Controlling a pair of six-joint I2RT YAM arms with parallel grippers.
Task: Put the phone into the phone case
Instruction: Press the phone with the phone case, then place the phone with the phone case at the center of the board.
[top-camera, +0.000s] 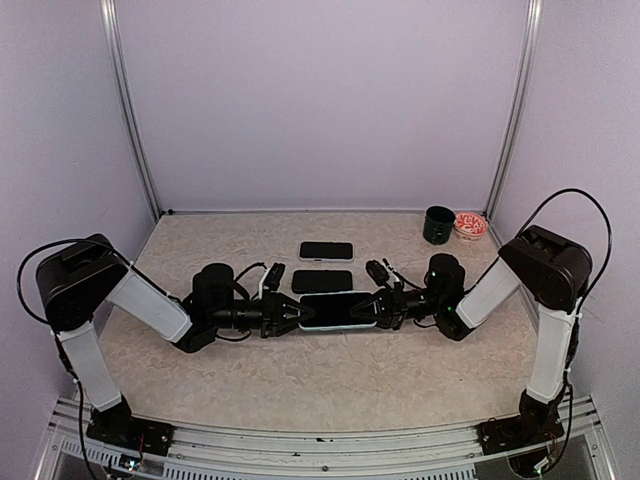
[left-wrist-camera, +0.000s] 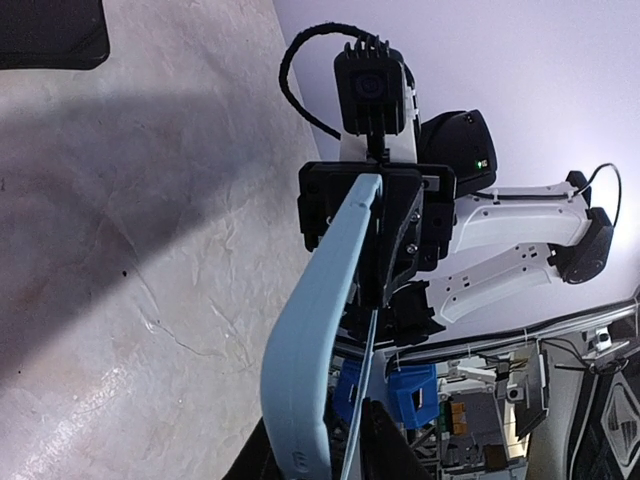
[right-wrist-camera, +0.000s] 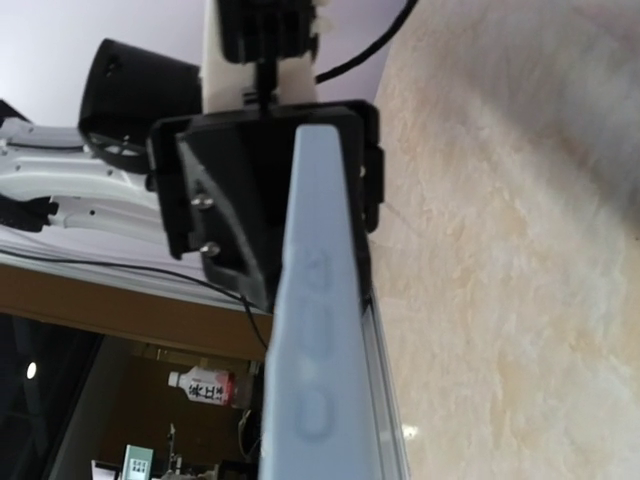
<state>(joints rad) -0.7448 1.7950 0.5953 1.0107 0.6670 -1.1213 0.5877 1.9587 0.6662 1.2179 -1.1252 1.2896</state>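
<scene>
Over the pale mottled table (top-camera: 300, 390), the light blue phone case (left-wrist-camera: 310, 350) spans the gap between the two arms, with the left gripper (top-camera: 296, 316) pinching one end and the right gripper (top-camera: 380, 307) clamped on the other. We judge the task nearly done, since the phone (top-camera: 338, 308) already lies in the case with its dark screen framed in blue. Both wrist views show a thin silvery edge standing slightly proud of the case, so pressing it fully home seems to be what is left.
</scene>
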